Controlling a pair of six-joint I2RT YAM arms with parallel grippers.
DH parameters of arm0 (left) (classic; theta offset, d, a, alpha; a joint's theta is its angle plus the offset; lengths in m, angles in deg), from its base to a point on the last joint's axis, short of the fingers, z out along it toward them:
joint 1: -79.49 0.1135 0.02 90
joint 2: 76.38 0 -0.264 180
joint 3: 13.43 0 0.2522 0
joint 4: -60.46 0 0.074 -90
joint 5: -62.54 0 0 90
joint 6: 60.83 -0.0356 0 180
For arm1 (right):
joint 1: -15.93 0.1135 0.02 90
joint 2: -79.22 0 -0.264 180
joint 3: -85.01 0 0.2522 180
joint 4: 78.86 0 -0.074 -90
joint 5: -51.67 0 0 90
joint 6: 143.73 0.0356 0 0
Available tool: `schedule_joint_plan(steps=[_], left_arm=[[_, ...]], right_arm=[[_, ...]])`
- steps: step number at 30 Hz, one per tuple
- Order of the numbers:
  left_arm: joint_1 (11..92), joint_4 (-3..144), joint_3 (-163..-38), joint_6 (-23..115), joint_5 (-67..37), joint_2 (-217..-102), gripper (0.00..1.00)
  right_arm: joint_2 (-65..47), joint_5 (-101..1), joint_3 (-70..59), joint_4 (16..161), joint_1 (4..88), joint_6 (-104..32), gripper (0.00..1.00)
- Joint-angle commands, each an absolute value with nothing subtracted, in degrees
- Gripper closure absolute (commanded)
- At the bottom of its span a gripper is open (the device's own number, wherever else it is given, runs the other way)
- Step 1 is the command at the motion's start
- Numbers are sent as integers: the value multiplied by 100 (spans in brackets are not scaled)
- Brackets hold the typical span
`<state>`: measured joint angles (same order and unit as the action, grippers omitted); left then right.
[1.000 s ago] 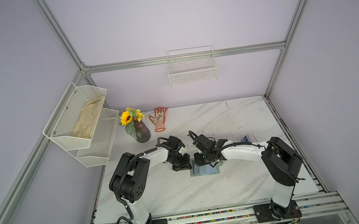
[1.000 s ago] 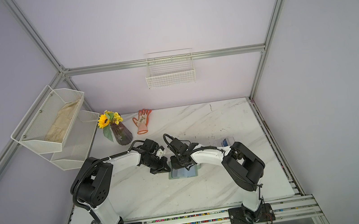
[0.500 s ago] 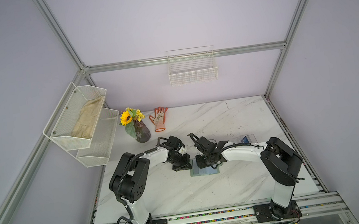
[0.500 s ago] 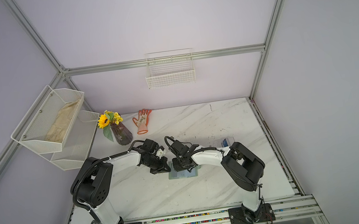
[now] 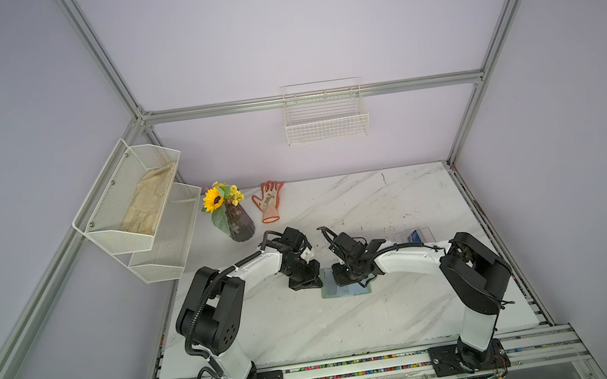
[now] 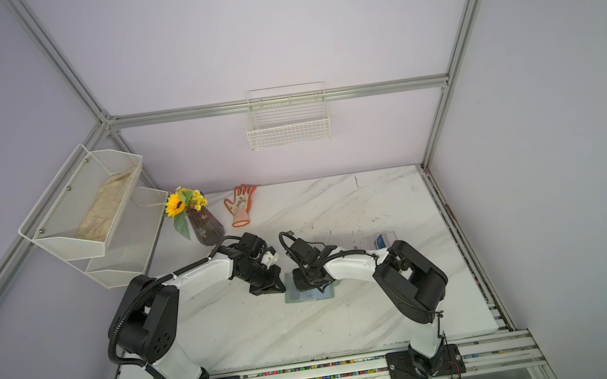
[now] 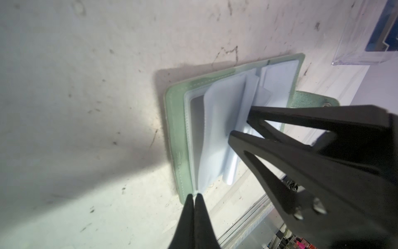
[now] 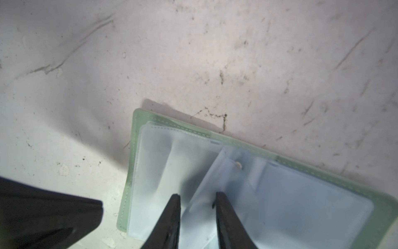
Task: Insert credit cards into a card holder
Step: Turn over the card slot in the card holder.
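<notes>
Card holder: you have the sage-green card holder [image 5: 332,292] lying open and flat near the middle of the surface [image 5: 312,328], between your two arms. It shows in both top views [image 6: 301,296].
Clear sleeves: the clear sleeves [image 8: 163,172] are fanned inside the cover, with some leaves lifted off the rest.
Snap tab: the snap tab [image 7: 310,100] sticks out from the cover edge far from your left pincer.
Left pincer: your left pincer [image 7: 195,197] has its tips together with nothing between them. It sits at a corner on the holder's 9 o'clock edge. You cannot tell whether it touches or stays just off.
Right pincer: your right pincer [image 8: 197,195] comes in from 3 o'clock, jaws apart, tips down among the sleeves. A lifted leaf stands in the gap, and you cannot tell whether either tip presses it.
Blue card: one blue card [image 5: 416,235] lies in the clear box [image 5: 402,237], at 2 o'clock from the holder and well apart from it.
Vase: a dark vase [image 5: 241,224] with a sunflower stands at 10 o'clock on the surface.
Glove: an orange-trimmed glove [image 5: 270,203] lies flat near the vase, at 11 o'clock.
Wire basket: a white wire basket [image 5: 326,123] hangs on the back wall at 12 o'clock.
</notes>
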<state>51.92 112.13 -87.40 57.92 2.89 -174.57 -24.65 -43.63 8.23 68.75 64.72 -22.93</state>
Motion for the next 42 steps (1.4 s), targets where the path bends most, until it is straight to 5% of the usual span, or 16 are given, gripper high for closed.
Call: schedule_joint_plan(steps=[1, 16, 42], left_arm=[[5163, 11303, -9372, 5707, 455, -17227, 100], [5154, 10409, -9120, 6054, 1042, -17918, 100], [5304, 9865, -8204, 6161, 398, -18765, 100]], right_arm=[[-2578, -4246, 923, 6815, 6492, -2253, 68], [-2624, -4114, 731, 6578, 6502, -2298, 69], [-2434, -3424, 493, 5875, 6559, -2290, 73]])
